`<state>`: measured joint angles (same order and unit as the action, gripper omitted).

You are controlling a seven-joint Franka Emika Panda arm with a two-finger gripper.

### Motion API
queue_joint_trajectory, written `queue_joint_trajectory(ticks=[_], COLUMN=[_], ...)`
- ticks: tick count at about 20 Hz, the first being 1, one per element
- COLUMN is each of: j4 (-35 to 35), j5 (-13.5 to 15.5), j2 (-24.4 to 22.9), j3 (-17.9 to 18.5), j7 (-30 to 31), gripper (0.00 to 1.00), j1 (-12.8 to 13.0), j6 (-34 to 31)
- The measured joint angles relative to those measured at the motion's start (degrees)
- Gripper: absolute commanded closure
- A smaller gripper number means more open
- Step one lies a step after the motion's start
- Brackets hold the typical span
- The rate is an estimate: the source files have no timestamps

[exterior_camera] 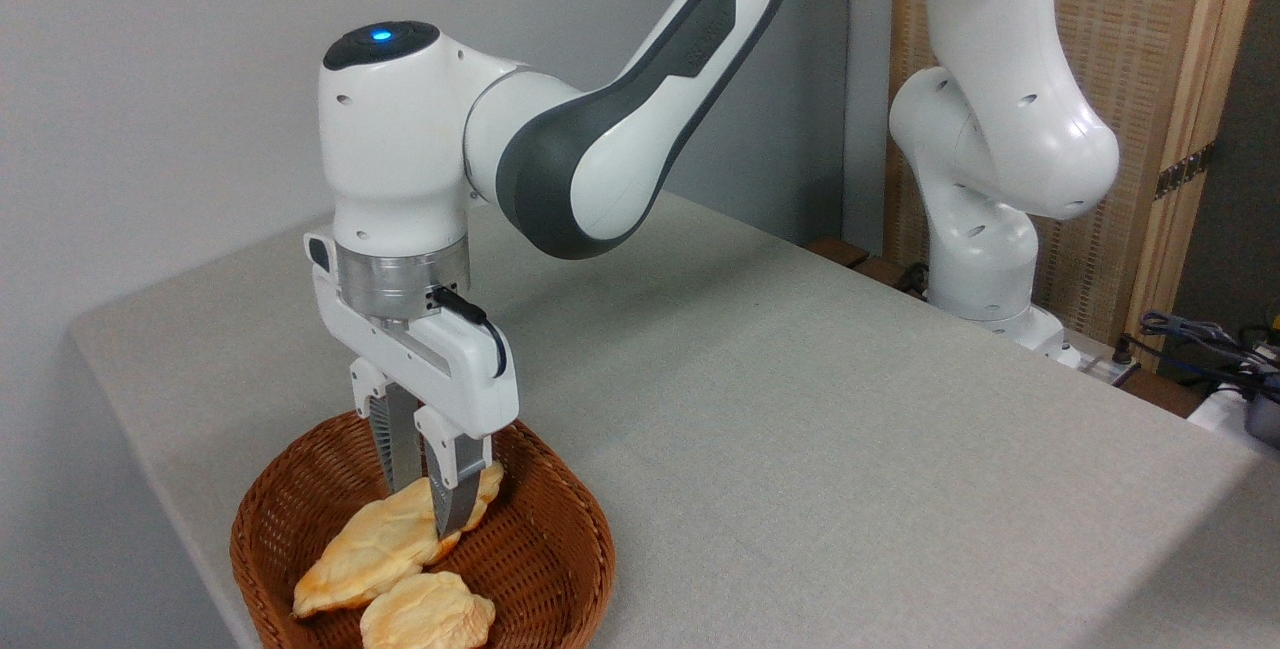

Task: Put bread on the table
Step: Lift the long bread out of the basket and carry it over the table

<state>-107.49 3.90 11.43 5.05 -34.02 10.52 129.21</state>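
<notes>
Inside the wicker basket [560, 549] on the counter [800, 429], the claw [428, 509] is apparently closing on the bread [385, 544], beside a smaller piece [425, 614].

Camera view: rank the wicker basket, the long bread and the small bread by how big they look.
1. Wicker basket, largest, holding both.
2. Long bread, straddled near its far end by the gripper.
3. Small bread, smallest, though nearest the camera.
</notes>
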Motion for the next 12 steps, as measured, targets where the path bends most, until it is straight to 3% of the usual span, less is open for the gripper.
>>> queue_joint_trajectory(ticks=[7,12], j4=[0.5,1.1], j5=[0.0,0.0], j2=[-0.6,-5.6], j3=[0.0,0.0], j7=[0.0,0.0], gripper=[0.55,0.53], j1=[0.0,-0.2], j6=[0.0,-3.2])
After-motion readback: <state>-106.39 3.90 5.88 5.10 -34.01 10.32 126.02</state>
